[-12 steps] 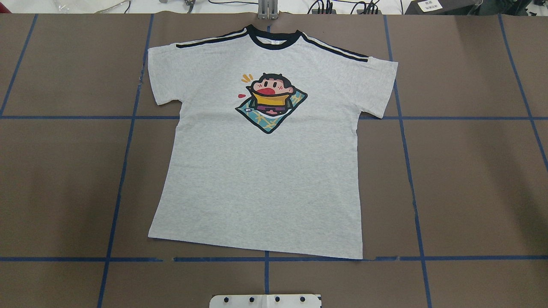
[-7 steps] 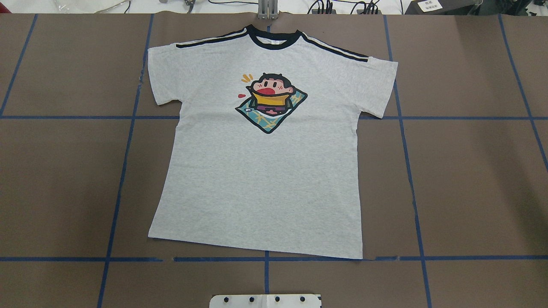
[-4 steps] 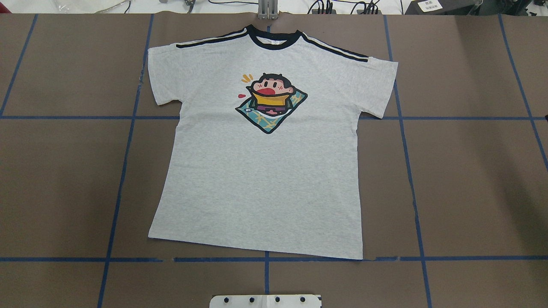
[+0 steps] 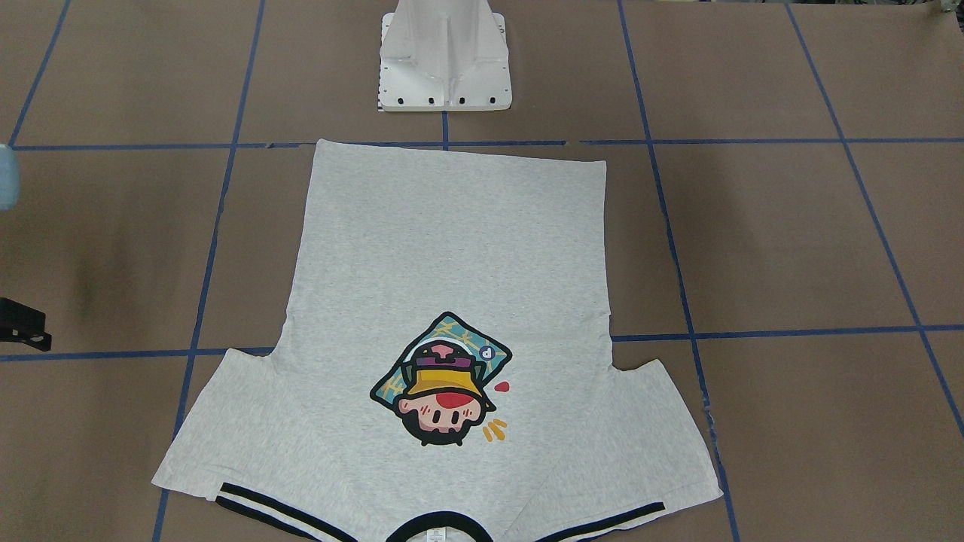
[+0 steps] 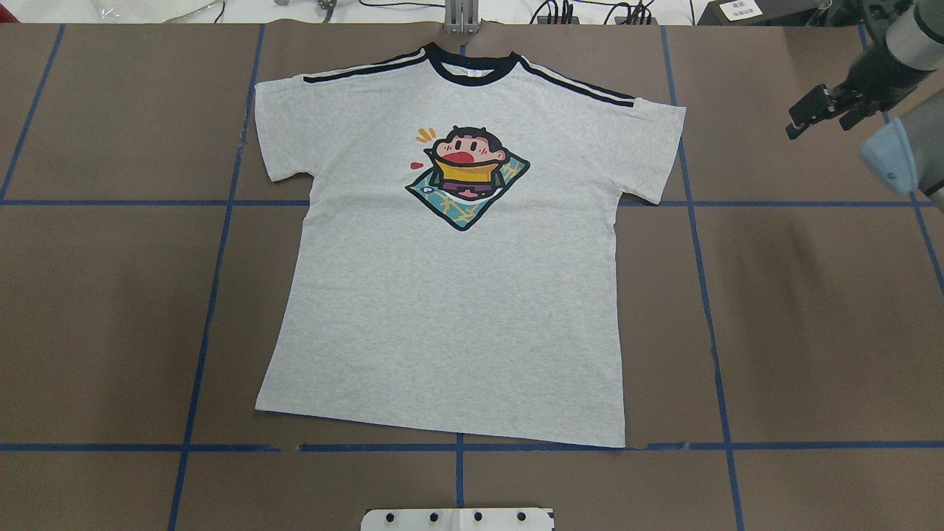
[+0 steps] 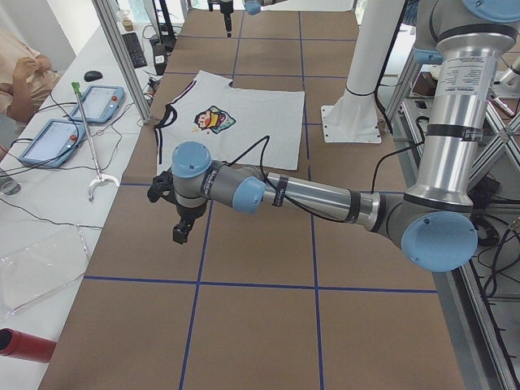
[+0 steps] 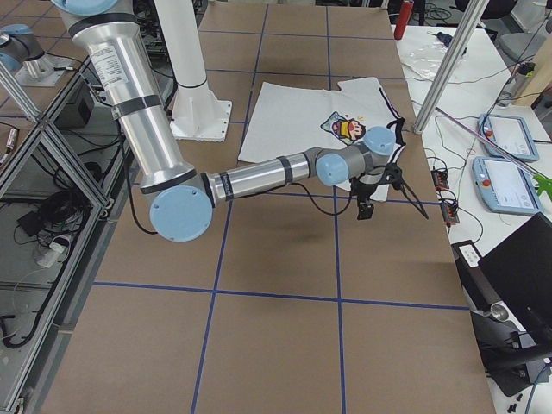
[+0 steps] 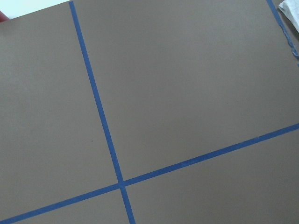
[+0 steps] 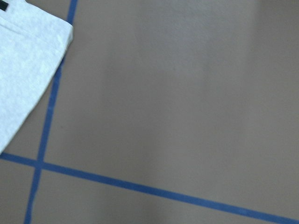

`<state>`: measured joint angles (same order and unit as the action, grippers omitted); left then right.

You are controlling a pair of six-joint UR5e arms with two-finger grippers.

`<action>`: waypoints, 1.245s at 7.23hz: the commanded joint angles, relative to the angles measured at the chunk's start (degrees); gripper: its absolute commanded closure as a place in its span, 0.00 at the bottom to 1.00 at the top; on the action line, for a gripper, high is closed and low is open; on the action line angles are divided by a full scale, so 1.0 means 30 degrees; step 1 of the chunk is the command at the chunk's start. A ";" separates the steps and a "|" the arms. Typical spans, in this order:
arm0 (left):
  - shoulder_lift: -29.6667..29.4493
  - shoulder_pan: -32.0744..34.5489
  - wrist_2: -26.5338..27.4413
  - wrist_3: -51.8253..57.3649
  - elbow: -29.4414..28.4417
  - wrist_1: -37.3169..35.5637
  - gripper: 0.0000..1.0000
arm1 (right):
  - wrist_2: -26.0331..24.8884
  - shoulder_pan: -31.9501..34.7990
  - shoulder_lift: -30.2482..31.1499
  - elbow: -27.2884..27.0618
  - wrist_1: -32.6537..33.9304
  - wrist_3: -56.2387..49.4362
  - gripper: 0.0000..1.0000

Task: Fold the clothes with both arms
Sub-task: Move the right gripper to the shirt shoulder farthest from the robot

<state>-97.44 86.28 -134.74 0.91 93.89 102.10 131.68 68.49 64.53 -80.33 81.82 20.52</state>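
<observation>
Broadly: table (image 5: 811, 310) papered brown under a blue tape grid (image 5: 703, 295). T-shirt (image 5: 457, 324) lies flat at its middle, print (image 5: 467, 177) up, no fold made yet. Its long axis runs straight out from the pedestal base (image 4: 444, 56), with the hem (image 5: 442, 428) nearest the base and the collar (image 5: 468, 71) at the far edge.

Right arm (image 7: 259, 177) stretches over bare table off the right sleeve (image 5: 653, 147). Left arm (image 6: 317, 195) does the same on the opposite side.

Right gripper (image 5: 817, 116) hangs beside that sleeve, clear of the cloth, with the shirt to its left. Left gripper (image 6: 180, 233) falls outside the overhead view, so the right one looks nearer. Jaw state on either: open. No cloth in them.

Right wrist view catches a sleeve corner (image 9: 28, 60). Left wrist view shows only a sliver of cloth (image 8: 292, 9).
</observation>
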 commanded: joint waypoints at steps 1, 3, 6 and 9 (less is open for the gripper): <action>-0.0070 -0.0020 -0.0029 0.0105 -0.0037 0.0685 0.01 | -0.0269 -0.0741 -0.2231 0.4280 -0.5372 0.3220 0.01; 0.0165 -0.0020 -0.0058 -0.0128 -0.0851 0.0537 0.01 | -0.3092 -0.2079 -0.3430 0.7406 -0.9282 0.6860 0.08; -0.0272 -0.0049 -0.0410 -0.2666 -0.0625 0.0743 0.01 | -0.3698 -0.2467 -0.4806 0.9341 -0.9548 1.1671 0.08; -0.0333 -0.0049 -0.0468 -0.2765 -0.0624 0.0802 0.01 | -0.5863 -0.3202 -0.5133 1.0721 -1.1747 1.3550 0.13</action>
<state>-98.43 86.10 -135.93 -7.09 91.90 104.40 116.15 59.37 49.61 -49.44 47.88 59.23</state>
